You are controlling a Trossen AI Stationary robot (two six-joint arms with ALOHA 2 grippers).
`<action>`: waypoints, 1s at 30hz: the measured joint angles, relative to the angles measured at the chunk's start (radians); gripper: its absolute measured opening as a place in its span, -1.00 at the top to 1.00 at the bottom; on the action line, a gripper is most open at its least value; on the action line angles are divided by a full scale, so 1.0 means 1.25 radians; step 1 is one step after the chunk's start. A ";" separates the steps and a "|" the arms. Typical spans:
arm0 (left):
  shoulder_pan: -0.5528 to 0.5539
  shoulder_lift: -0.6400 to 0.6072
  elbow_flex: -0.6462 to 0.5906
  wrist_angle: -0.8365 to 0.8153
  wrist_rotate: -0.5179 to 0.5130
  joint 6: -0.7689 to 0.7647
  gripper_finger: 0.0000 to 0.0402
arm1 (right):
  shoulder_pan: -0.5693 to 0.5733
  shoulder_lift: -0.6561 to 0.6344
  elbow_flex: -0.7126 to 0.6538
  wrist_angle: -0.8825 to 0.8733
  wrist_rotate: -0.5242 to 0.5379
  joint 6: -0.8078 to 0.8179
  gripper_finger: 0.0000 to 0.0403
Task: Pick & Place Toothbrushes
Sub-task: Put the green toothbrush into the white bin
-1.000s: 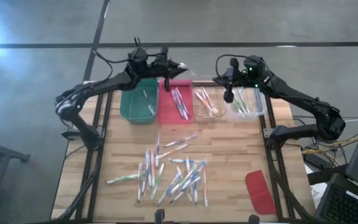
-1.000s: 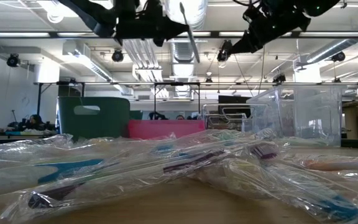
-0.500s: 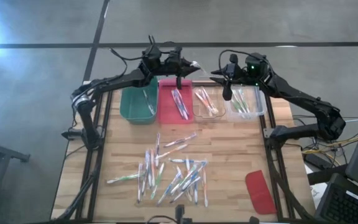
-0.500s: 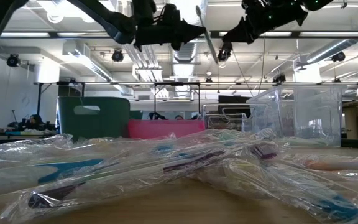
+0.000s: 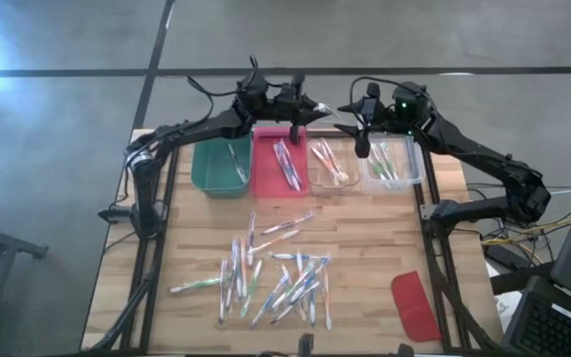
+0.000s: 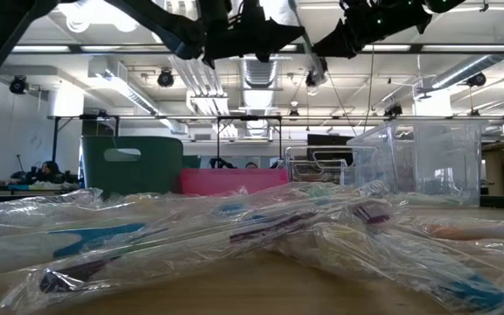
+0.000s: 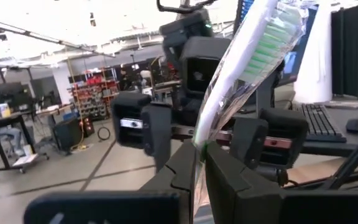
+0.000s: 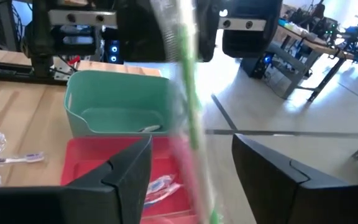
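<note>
Green toothbrush pinched in left gripper.

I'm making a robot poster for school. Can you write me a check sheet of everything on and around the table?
Surface: wooden table, loose wrapped toothbrushes piled near the front.
Job's things: green bin, red bin and two clear bins along the back, each holding brushes.
Clutter: flat red lid at the front right corner.
Grippers: left gripper shut on a wrapped green toothbrush, raised above the bins; right gripper open, facing it, that brush between its fingers.
Cables: wires on both arms and beside the table's right edge.
Surroundings: grey floor, laptop on the right.
</note>
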 joint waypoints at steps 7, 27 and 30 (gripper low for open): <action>-0.012 0.004 0.007 0.026 -0.001 0.015 0.87 | 0.000 0.000 -0.001 0.001 0.040 -0.001 -0.05; -0.018 0.004 0.006 0.029 -0.013 -0.008 0.78 | 0.003 0.001 -0.005 -0.002 0.031 0.008 0.89; -0.018 0.003 0.006 0.023 -0.009 -0.003 0.59 | 0.002 0.000 -0.003 -0.004 0.035 0.016 0.89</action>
